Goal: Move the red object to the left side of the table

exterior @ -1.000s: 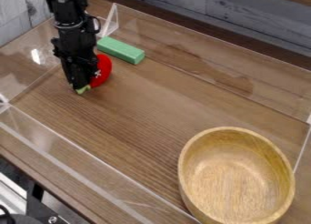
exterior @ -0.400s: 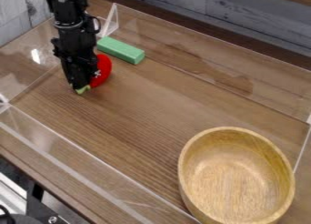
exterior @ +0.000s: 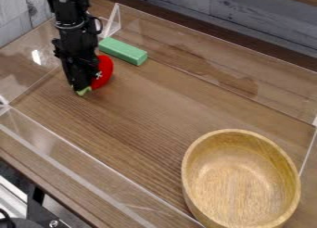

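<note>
The red object (exterior: pixel 102 71), a small glossy red toy fruit with a green stem end poking out below, sits low on the table (exterior: pixel 173 111) at its left side. My gripper (exterior: pixel 82 80) points straight down from the black arm and is shut on the red object, its dark fingers covering the fruit's left half. Whether the fruit rests on the wood or hangs just above it I cannot tell.
A flat green block (exterior: pixel 124 51) lies just behind the fruit near the back-left acrylic wall. A round light wooden bowl (exterior: pixel 243 181) stands at the front right. Low clear acrylic walls (exterior: pixel 74 162) edge the tabletop.
</note>
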`<state>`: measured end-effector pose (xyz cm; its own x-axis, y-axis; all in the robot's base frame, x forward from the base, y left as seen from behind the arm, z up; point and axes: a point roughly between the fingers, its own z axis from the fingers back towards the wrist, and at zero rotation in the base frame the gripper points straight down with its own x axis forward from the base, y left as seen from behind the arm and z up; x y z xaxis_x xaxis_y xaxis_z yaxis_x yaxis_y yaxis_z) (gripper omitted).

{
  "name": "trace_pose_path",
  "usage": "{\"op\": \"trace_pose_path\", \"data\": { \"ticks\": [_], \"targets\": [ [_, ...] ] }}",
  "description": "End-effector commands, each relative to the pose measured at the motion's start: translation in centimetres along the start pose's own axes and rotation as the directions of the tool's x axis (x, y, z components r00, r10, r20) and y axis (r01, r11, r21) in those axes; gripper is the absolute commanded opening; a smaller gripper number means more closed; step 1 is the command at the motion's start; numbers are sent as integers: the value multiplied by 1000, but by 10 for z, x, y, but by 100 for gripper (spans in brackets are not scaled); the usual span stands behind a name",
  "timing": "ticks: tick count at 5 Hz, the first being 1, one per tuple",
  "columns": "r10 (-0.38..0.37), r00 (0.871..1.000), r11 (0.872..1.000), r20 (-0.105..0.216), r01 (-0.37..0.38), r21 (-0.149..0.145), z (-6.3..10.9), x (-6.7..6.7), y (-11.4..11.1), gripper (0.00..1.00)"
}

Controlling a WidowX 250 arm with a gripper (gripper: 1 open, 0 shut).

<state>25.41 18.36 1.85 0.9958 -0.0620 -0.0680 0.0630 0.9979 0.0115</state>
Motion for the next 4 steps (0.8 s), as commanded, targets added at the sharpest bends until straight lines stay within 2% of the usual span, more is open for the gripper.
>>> {"op": "trace_pose_path", "data": {
  "ticks": [1,4],
  "targets": [
    [44,999,999,0,-44,17,4,-8,11,0],
    [46,999,999,-6,-46,15,5,-6,7,0]
  ]
}}
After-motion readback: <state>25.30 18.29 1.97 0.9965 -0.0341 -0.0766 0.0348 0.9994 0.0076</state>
